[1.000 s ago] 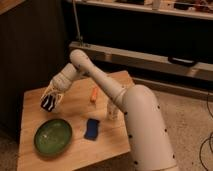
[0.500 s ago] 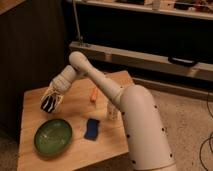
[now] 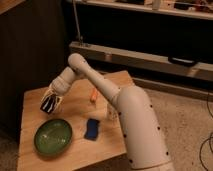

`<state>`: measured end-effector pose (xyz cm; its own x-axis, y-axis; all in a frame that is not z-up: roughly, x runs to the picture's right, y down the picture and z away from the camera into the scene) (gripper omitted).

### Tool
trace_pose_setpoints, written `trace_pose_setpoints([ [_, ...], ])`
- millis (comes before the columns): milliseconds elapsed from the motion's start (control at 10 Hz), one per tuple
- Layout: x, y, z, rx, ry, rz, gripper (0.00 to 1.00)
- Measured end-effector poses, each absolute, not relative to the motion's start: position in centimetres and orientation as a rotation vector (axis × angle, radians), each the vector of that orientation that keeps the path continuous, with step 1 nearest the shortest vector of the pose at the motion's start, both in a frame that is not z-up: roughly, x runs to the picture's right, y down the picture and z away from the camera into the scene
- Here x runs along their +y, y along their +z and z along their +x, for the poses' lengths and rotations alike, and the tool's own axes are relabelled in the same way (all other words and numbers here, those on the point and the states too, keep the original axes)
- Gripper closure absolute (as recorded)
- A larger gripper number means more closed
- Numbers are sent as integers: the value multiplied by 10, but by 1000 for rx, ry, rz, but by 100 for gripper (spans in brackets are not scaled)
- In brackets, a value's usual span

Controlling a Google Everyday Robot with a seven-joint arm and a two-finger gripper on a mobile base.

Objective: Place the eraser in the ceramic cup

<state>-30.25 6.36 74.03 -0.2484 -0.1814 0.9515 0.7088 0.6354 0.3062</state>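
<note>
My gripper (image 3: 49,103) hangs over the left part of the wooden table (image 3: 75,152), just above the far rim of the green plate. It is shut and empty, its black fingertips with pale stripes above the table top. The ceramic cup (image 3: 111,113), small and whitish, stands at the right side of the table, half hidden behind my white arm (image 3: 135,125). The cup is far to the right of the gripper.
A round green plate (image 3: 53,136) lies at the front left. A blue wavy-edged pad (image 3: 92,128) lies between the plate and the cup. A small orange object (image 3: 93,94) stands further back. A dark cabinet stands behind the table.
The gripper has shifted only slightly, a little down. Nothing else has moved.
</note>
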Motion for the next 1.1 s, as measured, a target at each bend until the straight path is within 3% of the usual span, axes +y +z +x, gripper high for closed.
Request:
trace_pose_setpoints([
  [1100, 28, 757, -296, -1625, -841, -479, 100],
])
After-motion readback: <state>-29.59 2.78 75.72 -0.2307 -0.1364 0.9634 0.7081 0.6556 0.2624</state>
